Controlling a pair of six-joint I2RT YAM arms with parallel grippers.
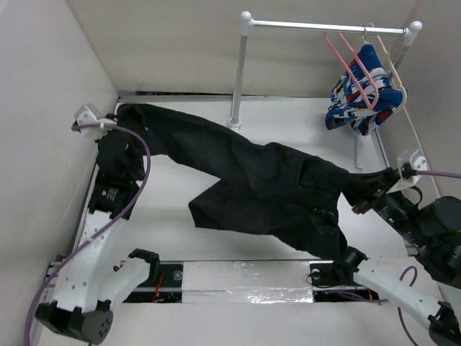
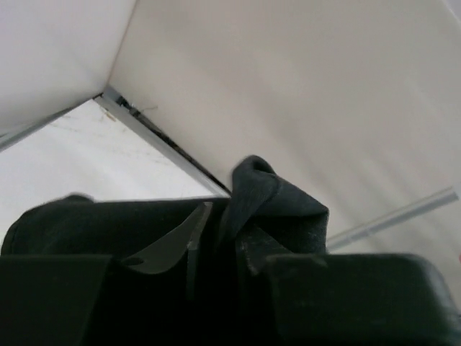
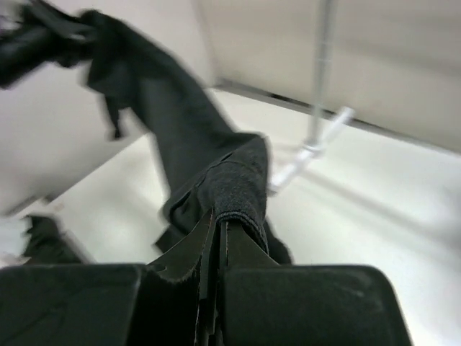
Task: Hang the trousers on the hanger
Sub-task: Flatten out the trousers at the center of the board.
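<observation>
The black trousers (image 1: 259,184) hang stretched between my two grippers, one leg running to the far left, the other drooping toward the table's middle. My left gripper (image 1: 124,115) is shut on a leg end; the left wrist view shows the cloth (image 2: 270,198) pinched between its fingers. My right gripper (image 1: 367,189) is shut on the waistband; the right wrist view shows the hem (image 3: 241,191) clamped in the closed jaws. The pink hanger (image 1: 354,68) hangs on the rail at the far right, apart from both grippers.
A white rail (image 1: 324,27) on two posts stands at the back. A cream hanger (image 1: 392,68) on it carries a blue, white and red garment (image 1: 360,101). White walls close in left and right. A taped strip (image 1: 241,277) lies along the near edge.
</observation>
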